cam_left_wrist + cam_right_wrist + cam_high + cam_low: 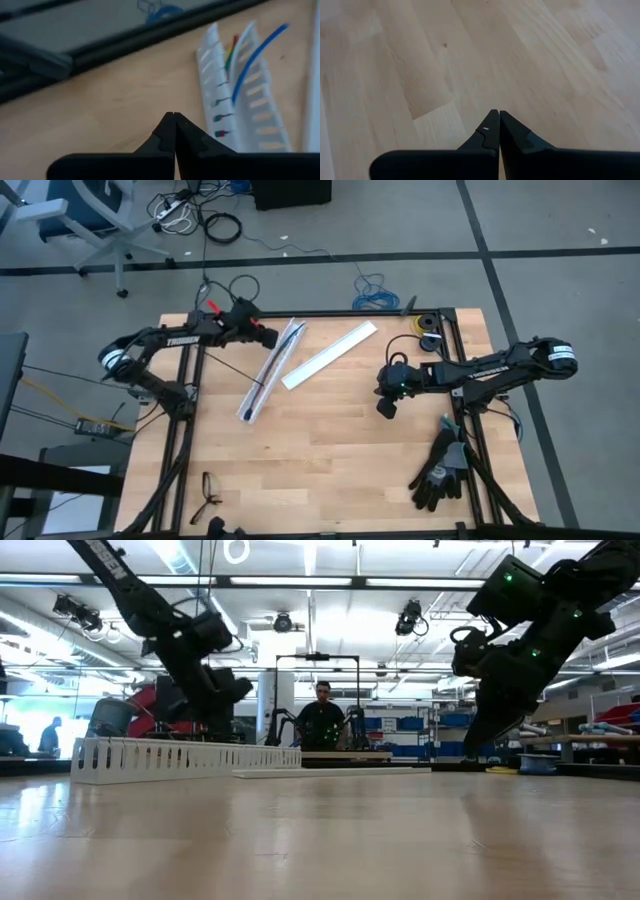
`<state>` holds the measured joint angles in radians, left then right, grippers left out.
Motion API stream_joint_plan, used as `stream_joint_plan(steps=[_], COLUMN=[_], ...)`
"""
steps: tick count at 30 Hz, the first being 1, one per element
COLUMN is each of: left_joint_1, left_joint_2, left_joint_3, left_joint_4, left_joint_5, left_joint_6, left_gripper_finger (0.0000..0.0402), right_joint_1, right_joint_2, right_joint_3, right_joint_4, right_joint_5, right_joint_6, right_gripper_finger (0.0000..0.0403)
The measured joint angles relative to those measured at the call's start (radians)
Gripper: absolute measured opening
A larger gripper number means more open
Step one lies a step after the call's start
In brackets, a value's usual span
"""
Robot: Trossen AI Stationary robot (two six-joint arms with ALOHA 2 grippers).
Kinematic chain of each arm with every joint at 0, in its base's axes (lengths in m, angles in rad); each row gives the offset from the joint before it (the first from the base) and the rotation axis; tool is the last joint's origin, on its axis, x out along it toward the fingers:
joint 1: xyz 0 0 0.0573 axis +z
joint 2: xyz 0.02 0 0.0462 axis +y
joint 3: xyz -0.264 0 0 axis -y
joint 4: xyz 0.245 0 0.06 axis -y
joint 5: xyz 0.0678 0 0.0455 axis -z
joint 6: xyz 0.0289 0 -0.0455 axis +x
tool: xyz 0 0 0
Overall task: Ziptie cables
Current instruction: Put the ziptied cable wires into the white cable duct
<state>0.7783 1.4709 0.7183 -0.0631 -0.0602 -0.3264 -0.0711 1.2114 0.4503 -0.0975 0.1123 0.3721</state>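
Left gripper, pressed together on nothing, hangs upper left of the high view beside the slotted duct where the cables lie — likely lining up — while the right gripper, pressed together and empty, waits right of centre.

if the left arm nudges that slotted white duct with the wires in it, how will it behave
The slotted duct looks thin-walled and hollow, so probably light: it would likely slide or pivot on the smooth table. Its long, comb-cut walls may flex. The wires lying inside would probably ride along.
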Motion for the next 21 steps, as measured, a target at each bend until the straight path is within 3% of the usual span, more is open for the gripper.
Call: stream_joint_plan(steps=[11, 21], left_joint_1=[-0.061, -0.248], left_joint_2=[0.369, 0.452], left_joint_3=[0.215, 0.371], left_joint_4=[0.046, 0.005], left_joint_5=[0.099, 0.189], left_joint_6=[-0.016, -0.049], left_gripper_finger=[0.0001, 0.0001], right_joint_1=[-0.001, -0.002], right_joint_2=[0.001, 0.001], right_joint_3=[0.0, 0.0], right_joint_4=[0.003, -0.008], right_joint_5=[0.0, 0.0], right_joint_6=[-0.014, -0.027], right_gripper_finger=[0.0, 0.0])
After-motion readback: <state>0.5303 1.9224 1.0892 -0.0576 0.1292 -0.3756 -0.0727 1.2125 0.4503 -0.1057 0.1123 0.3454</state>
